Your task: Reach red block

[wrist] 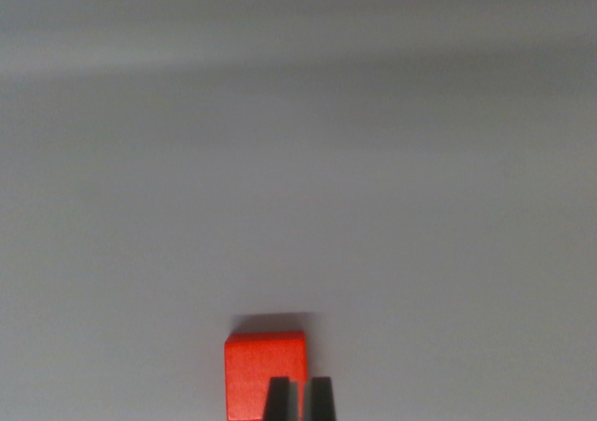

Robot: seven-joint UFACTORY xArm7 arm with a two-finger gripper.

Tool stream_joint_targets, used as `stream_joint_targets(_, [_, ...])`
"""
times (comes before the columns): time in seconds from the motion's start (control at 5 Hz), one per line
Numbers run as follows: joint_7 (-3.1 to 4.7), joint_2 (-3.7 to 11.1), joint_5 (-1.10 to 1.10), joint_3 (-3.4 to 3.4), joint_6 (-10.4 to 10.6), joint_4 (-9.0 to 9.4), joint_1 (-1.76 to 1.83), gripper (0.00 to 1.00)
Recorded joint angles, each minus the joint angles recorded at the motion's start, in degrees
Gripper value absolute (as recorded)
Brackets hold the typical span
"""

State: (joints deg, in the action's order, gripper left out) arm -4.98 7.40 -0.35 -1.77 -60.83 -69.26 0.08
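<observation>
The red block (265, 372) sits at the bottom centre of the frame, a little to the left of the middle, with its lower edge cut off by the frame's bottom. It lies flat on a plain pale grey surface (298, 178) and casts a thin dark shadow along its upper edge. The gripper (298, 400) enters from the bottom edge as 2 dark fingertips (277, 400), nearly pressed together with only a narrow slit between them, overlapping the block's lower right part and pinching nothing. The rest of the frame is bare surface, lighter toward the top
</observation>
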Motion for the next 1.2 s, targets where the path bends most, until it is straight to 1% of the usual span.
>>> stream_joint_targets(0.2, [0.0,0.0,0.0,0.0,0.0,0.0,0.0,0.0])
stream_joint_targets(0.4, [-0.47,0.96,-0.23,-0.08,2.7,1.89,0.22,0.0])
stream_joint_targets(0.6, [-0.47,0.96,-0.23,-0.08,2.7,1.89,0.22,0.0])
stream_joint_targets(0.8, [-0.94,1.9,-0.45,-0.15,5.4,3.74,0.44,0.0])
stream_joint_targets(1.0, [-0.94,1.9,-0.45,-0.15,5.4,3.74,0.44,0.0])
stream_joint_targets(1.2, [-1.39,2.82,-0.66,-0.22,7.9,5.54,0.65,0.0])
